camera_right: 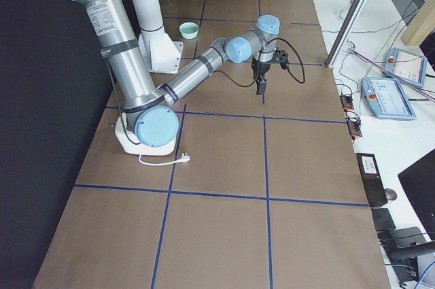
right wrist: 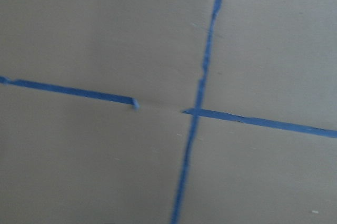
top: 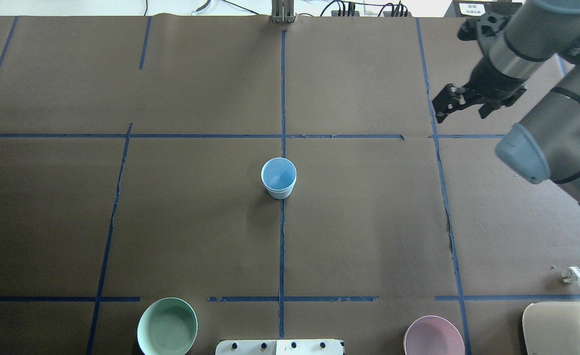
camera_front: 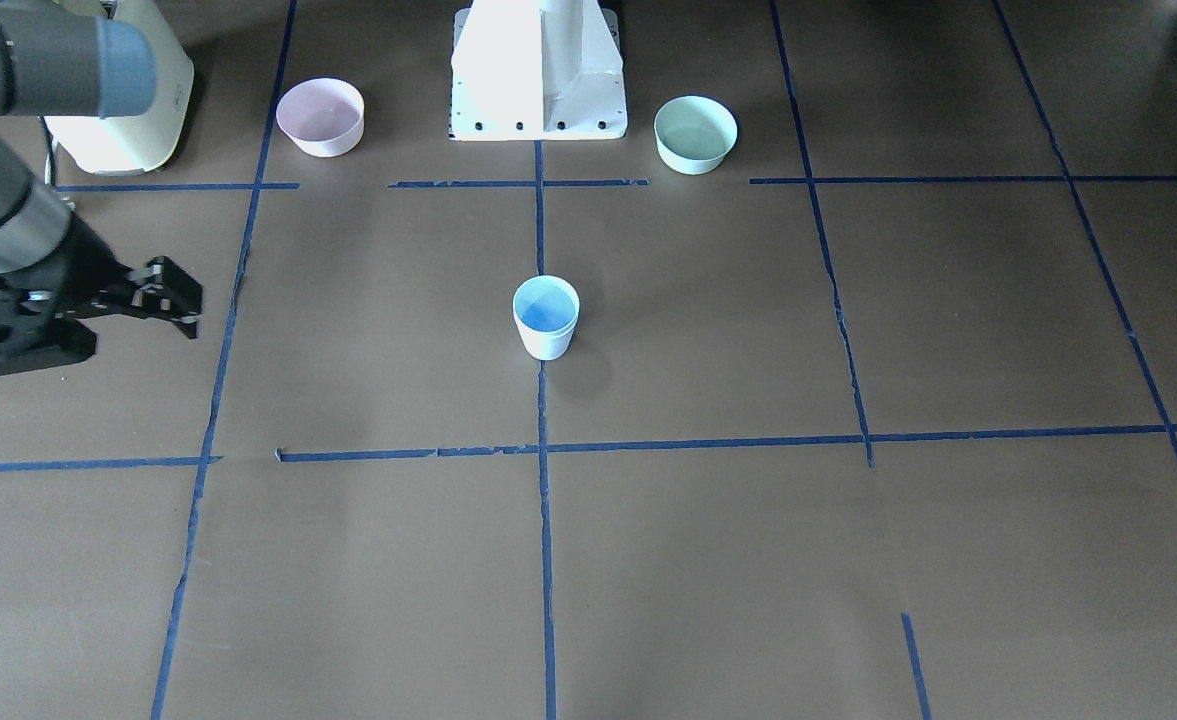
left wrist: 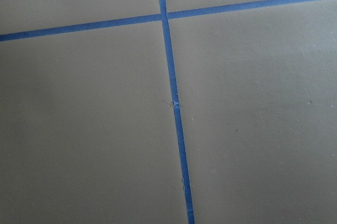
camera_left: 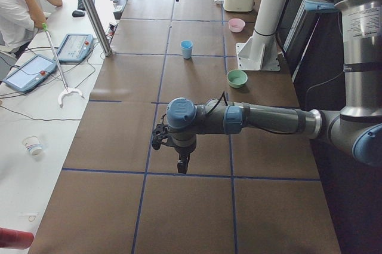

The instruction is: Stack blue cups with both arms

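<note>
One pale-blue cup stands upright at the table's middle, on the blue tape line. It also shows in the overhead view and the exterior left view. I see only this one cup shape and cannot tell whether a second is nested inside. My right gripper hovers far out to the side, open and empty, and also shows overhead. My left gripper shows only in the exterior left view, pointing down near the table end. I cannot tell whether it is open or shut. Both wrist views show only bare table and tape.
A pink bowl and a mint-green bowl flank the white pedestal. A cream appliance stands beyond the pink bowl, with a white plug lying near it. A person sits by the exterior left view's edge.
</note>
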Robot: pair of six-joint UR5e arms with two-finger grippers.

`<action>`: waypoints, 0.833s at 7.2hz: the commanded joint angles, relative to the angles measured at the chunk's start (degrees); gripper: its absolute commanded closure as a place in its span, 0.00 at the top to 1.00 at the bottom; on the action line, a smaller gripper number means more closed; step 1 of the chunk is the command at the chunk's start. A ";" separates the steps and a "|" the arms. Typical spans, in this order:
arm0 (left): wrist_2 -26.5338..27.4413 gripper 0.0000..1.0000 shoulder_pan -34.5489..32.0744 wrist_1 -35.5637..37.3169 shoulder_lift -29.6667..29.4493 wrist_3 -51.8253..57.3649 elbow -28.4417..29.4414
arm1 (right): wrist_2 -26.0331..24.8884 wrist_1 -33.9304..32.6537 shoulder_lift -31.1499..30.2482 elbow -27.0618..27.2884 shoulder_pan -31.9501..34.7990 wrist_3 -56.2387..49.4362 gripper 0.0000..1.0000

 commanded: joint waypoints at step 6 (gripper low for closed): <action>0.04 1.00 -0.04 -0.61 0.30 -0.68 0.11 | 7.77 -0.02 -28.11 -2.88 26.50 -40.67 1.00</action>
